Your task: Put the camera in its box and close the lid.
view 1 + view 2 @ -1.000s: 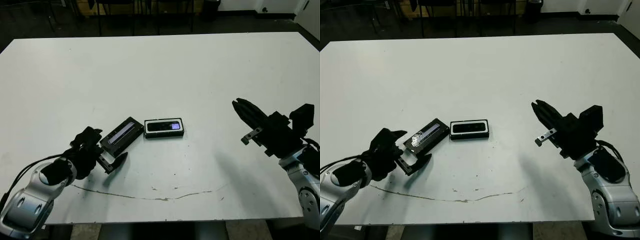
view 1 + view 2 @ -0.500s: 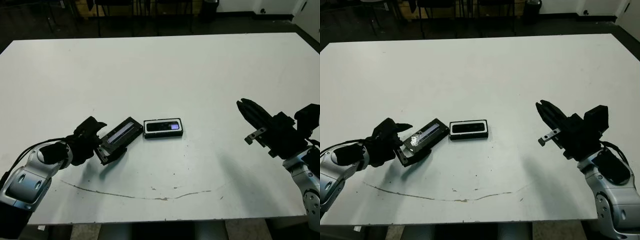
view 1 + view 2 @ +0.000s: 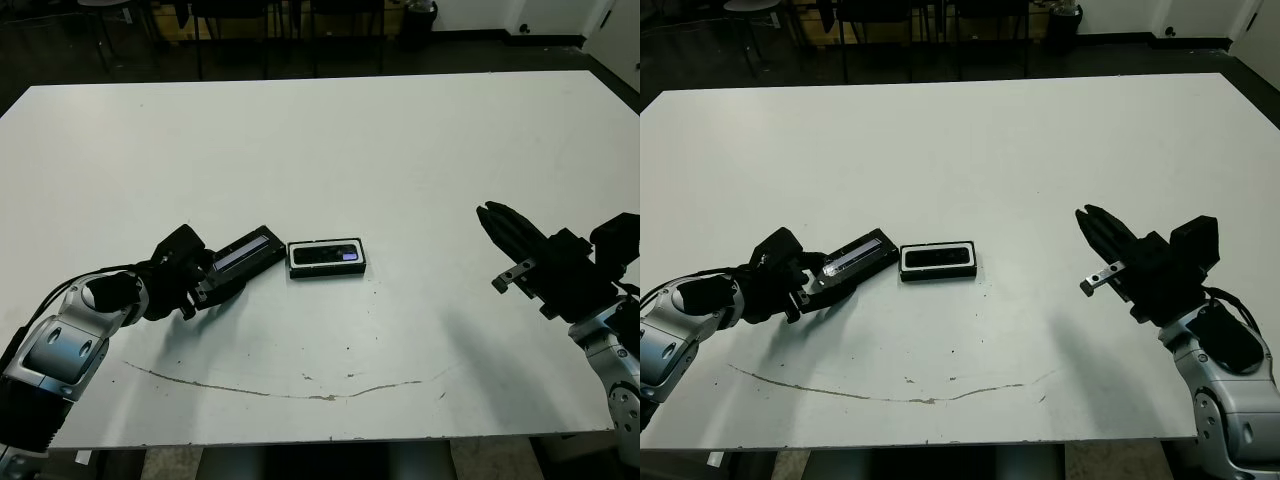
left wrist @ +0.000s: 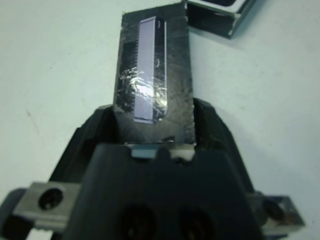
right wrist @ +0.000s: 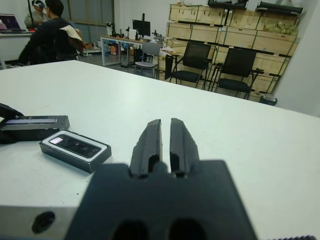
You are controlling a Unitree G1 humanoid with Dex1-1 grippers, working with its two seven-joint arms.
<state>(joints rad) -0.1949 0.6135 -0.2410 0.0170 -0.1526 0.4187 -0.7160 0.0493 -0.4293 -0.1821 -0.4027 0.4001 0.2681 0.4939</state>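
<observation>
The box, a small black tray with white lining, lies near the table's middle with the camera inside it, its purple patch toward the right. Just left of it the flat black lid with its silvery strip points toward the box. My left gripper is shut on the lid's near end, and the left wrist view shows one finger on each long side. My right gripper hovers shut well to the right of the box, holding nothing.
A thin dark crack line runs across the table near its front edge. Chairs and wooden crates stand beyond the far edge, and a seated person shows far off in the right wrist view.
My left gripper, open beside the lid a second ago, has slid forward over the lid's near end and shut on it. The right arm has drifted slightly right.
</observation>
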